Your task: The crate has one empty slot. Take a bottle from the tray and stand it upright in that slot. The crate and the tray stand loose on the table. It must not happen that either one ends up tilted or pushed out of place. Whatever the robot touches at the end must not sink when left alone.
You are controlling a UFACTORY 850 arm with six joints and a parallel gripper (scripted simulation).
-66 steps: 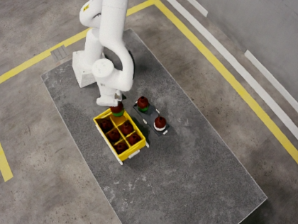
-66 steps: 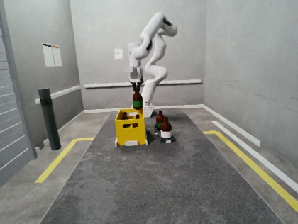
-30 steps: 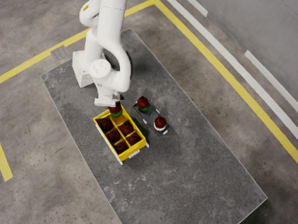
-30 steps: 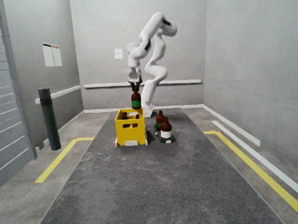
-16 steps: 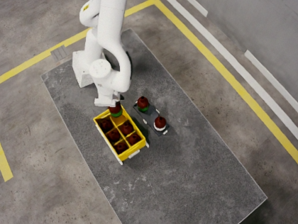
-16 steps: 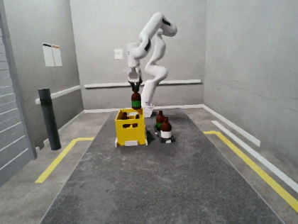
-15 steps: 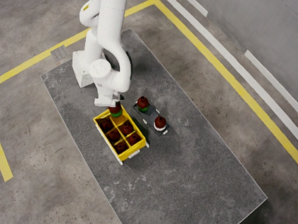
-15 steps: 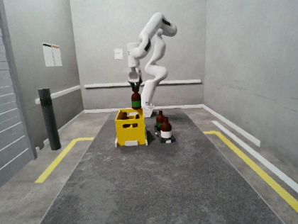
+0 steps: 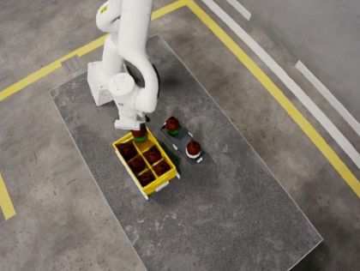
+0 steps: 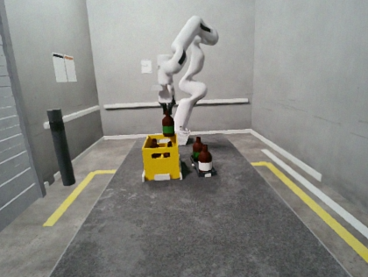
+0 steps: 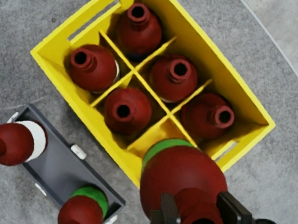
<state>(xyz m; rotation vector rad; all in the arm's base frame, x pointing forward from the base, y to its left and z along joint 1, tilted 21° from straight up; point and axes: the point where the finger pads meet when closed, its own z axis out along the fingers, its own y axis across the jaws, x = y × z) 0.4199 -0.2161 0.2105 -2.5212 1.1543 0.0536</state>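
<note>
Nearest in my wrist view, the gripper (image 9: pixel 139 124) (image 10: pixel 166 106) (image 11: pixel 193 213) is closed around the neck of one green-banded bottle (image 9: pixel 140 134) (image 10: pixel 168 125) (image 11: pixel 182 177), holding it upright. The bottle hangs over the end of the crate (image 9: pixel 172 171) (image 10: pixel 161 166) (image 11: pixel 115 155) that is nearer the arm's base, above the one slot with nothing in it. I judge it is held by the neck so that its wide body can go down first between the dividers while the fingers stay above them.

Below it, the crate has six slots in two rows of three. Five brown-red bottles fill five of them, each in its own slot, necks up, which leaves one slot for mine.

Beside the crate, along its long side, lies one narrow tray (image 9: pixel 183 139) (image 10: pixel 211 174) (image 11: pixel 60 165). It carries two bottles, one at each end: a green-banded one (image 9: pixel 172 124) (image 10: pixel 197 146) (image 11: pixel 81 210) and a white-banded one (image 9: pixel 193 148) (image 10: pixel 205 159) (image 11: pixel 14 143). The gap between them suggests a place for a third.

Next, I would line up over the slot, lower gently and let go only once the base is supported; catching a divider could shove the loose crate.
</note>
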